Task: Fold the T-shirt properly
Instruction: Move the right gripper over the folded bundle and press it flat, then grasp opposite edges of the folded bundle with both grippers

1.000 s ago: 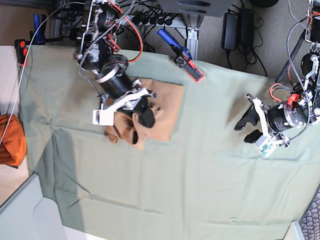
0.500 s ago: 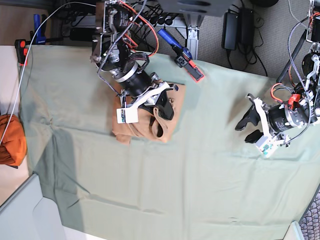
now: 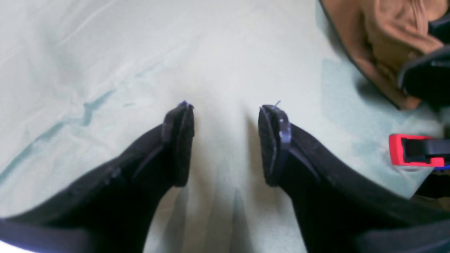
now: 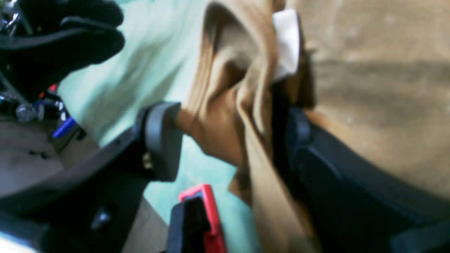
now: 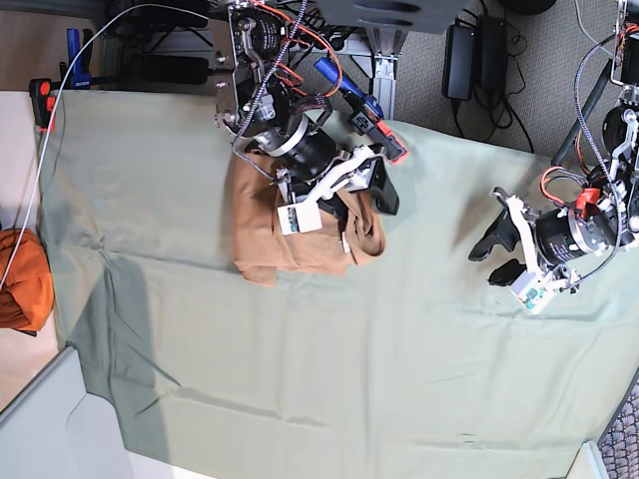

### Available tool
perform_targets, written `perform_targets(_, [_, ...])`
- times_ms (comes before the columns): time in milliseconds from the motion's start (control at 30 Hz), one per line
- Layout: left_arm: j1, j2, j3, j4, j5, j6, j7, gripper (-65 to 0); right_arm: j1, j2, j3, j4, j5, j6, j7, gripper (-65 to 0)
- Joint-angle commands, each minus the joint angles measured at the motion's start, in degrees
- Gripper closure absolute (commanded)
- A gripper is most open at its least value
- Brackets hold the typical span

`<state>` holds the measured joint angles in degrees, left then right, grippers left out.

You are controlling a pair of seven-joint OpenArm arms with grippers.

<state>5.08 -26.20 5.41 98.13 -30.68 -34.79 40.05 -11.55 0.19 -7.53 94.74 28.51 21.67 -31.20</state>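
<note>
The plain tan-orange cotton T-shirt (image 5: 265,225) looks soft, matt and creased. The pale green cloth sheet (image 5: 329,369) is matt and lightly wrinkled. The left claw (image 3: 225,140) has matt black, rough-textured pads (image 3: 269,147).

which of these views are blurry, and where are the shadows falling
Right wrist: soft and smeared, T-shirt folds and clamp fuzzy. Left wrist: the left end effector is fairly sharp, shirt corner blurred, twin shadows below the fingertips on the sheet. Base: sharp, with a dark band of shadow across the sheet's left side.
</note>
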Motion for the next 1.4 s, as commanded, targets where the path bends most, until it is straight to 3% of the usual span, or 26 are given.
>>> perform_targets(0, [-0.76,-0.66,-0.31,1.03,-0.85,-0.35,-1.22,-32.8,0.44,-0.20,-1.22,0.68,0.83,5.77,0.57,-39.5])
perform_targets(233, [-0.76,-0.66,-0.31,1.03,-0.98,-0.35,-1.18,-32.8,0.46,-0.22,-4.35,2.62,0.48,5.77,0.63,-39.5])
perform_targets(367, [-0.76,-0.66,-0.31,1.03,-2.19,-0.37,-0.79,-32.8,0.59,-0.20,-4.35,4.33,-3.02,5.77,0.81,-39.4])
perform_targets(867, [-0.81,-0.66,-2.60,1.03,-2.99,-0.37,-0.81,-32.8,0.59,-0.20,-10.51,6.03,-2.40,5.79,0.79,-39.4])
perform_targets(1367, [-0.81,-0.68,-4.22,1.03,-3.48,-0.39,-0.83,-32.7,0.96,-0.20,-10.38,13.90,-6.45,5.77,0.81,-39.4])
